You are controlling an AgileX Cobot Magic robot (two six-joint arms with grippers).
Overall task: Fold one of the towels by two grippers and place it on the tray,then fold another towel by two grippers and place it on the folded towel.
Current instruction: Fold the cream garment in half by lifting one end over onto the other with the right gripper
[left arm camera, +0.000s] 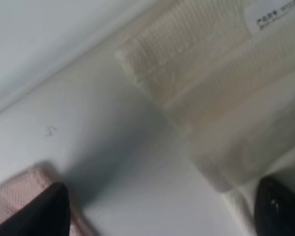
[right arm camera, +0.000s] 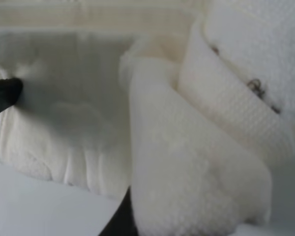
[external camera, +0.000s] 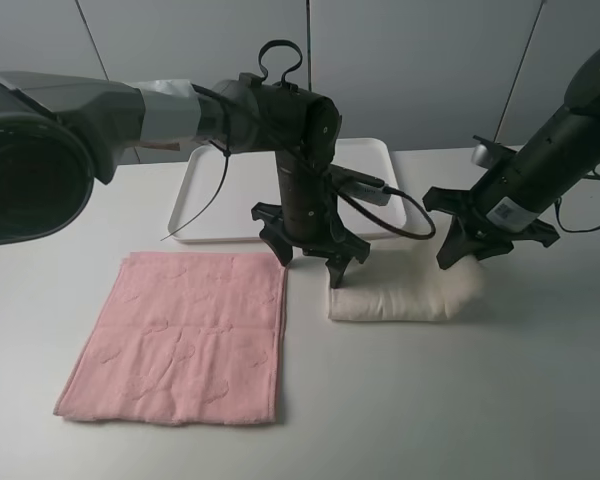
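Two hands: left hand point(external camera: 315, 265) spread apart; right hand point(external camera: 463, 257) clamps cream towel point(external camera: 400, 300), fingertips hidden.

Cream towel point(external camera: 400, 298) folded into narrow strip, on tabletop point(external camera: 480, 400) before white tray point(external camera: 245, 200), right end raised. Pink towel point(external camera: 180, 335) spread flat, just left.

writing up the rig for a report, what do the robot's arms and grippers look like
Both arms are dark grey to black. The left arm has a silvery grey section and black cables looping off it; the right arm bears a white sticker. The left gripper and right gripper are black, claw-shaped finger pairs.
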